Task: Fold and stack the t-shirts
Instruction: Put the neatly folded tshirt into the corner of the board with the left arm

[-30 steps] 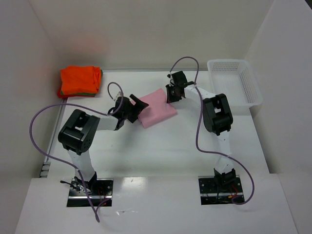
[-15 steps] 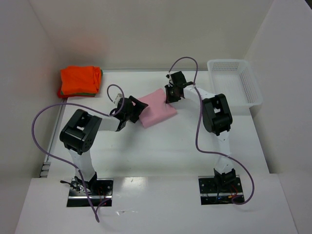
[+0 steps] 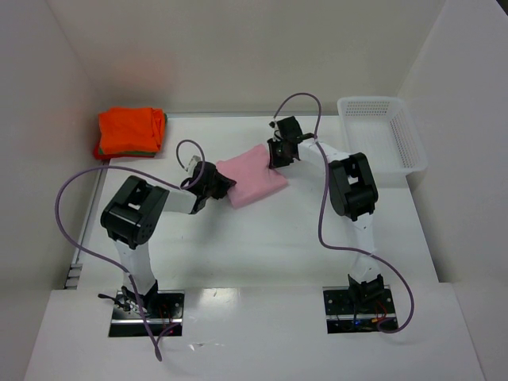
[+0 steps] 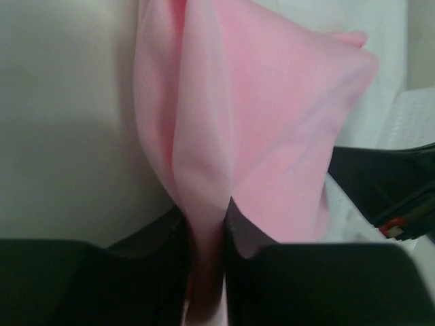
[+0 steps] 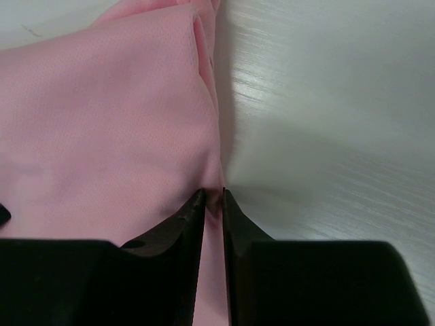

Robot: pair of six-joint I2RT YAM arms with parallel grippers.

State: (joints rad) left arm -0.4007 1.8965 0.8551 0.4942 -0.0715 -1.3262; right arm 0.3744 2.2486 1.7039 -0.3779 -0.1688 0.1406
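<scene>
The folded pale pink t-shirt [image 3: 254,176] lies on the white table, mid-back. My left gripper [image 3: 225,184] is at its left corner, and in the left wrist view its jaws [image 4: 204,204] pinch a fold of the pink cloth [image 4: 258,122]. At the far edge of the shirt my right gripper [image 3: 275,159] is shut on a thin pink hem [image 5: 102,122], fingertips [image 5: 213,193] nearly touching. A folded bright orange t-shirt [image 3: 131,131] sits at the back left on a green one, of which only an edge [image 3: 141,152] shows.
A white plastic mesh basket [image 3: 415,143] stands at the back right. White walls close in the table [image 3: 262,246] on the left, back and right. Purple cables loop over both arms. The right arm's black finger [image 4: 387,190] shows beyond the shirt in the left wrist view.
My left gripper has lowered onto the pink shirt's left corner and closed from wide open onto the cloth. The right gripper has kept its grip and place.
</scene>
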